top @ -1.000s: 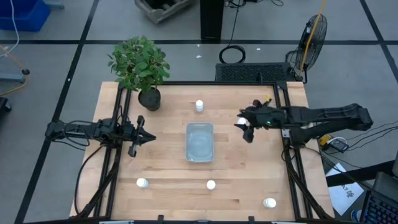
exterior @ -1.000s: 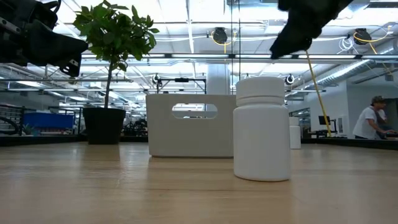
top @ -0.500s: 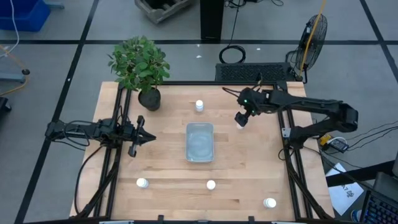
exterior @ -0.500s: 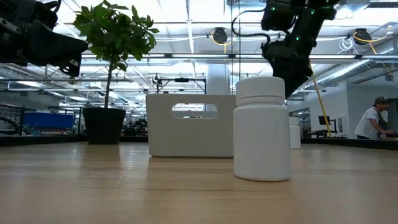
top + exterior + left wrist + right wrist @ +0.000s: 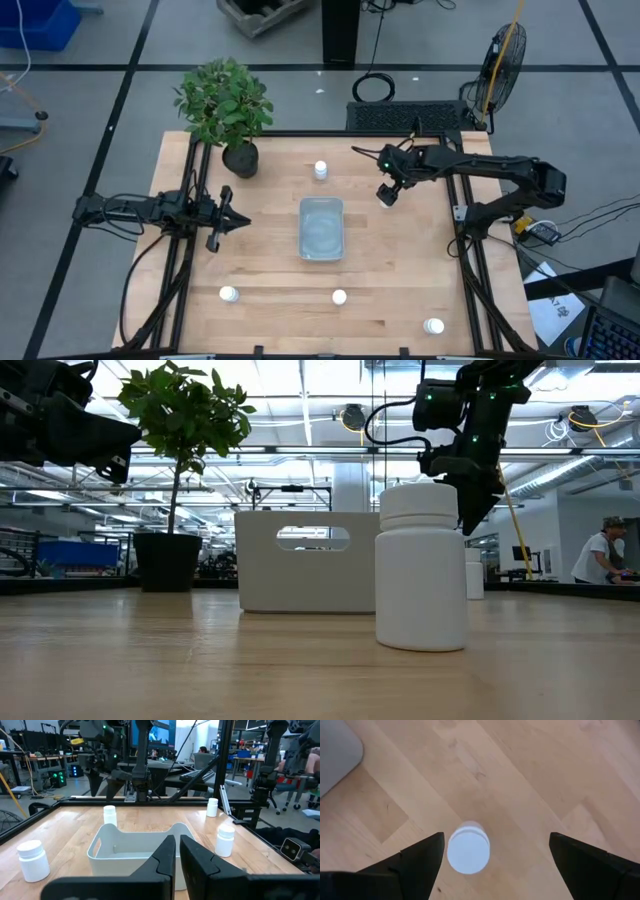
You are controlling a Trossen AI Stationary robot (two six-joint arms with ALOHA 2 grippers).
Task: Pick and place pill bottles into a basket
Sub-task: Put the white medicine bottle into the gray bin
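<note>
Right gripper (image 5: 490, 860), fingers spread wide, hovers straddling a pill bottle (image 5: 468, 852) right of centre in the high view, aligned to grasp it for the basket (image 5: 321, 228); left gripper (image 5: 232, 220) waits closed.

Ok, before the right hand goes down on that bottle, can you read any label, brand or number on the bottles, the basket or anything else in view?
No readable text anywhere.
Pill bottle under the open right hand: plain white cap, no label.
Nearest bottle in the low view: blank white side.
Basket: bare plastic, no markings.
Screens and gear in the room behind: too blurred to read.
</note>
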